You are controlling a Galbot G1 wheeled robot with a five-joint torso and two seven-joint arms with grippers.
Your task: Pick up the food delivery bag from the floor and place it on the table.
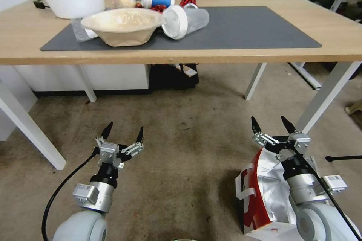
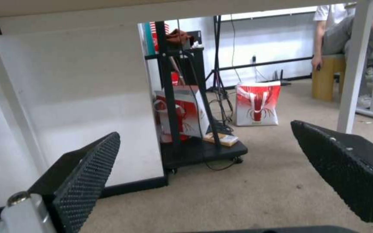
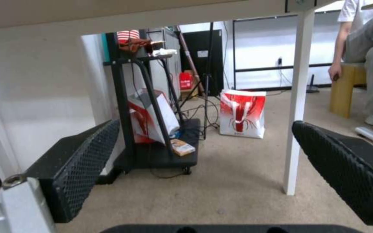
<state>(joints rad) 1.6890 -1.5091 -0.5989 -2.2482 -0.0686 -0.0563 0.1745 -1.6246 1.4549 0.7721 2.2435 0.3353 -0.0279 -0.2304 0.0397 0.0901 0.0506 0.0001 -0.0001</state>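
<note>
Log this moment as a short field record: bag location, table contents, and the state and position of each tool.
bag: food delivery bag stands on the floor at the robot's right, foil lining open upward
table: table with dark grey mat; bowls and cups clustered at its left end
left tool: left tool open, above bare carpet, holding nothing
right tool: right tool open, above the bag's far edge, not gripping it
task state: bag not yet lifted
</note>
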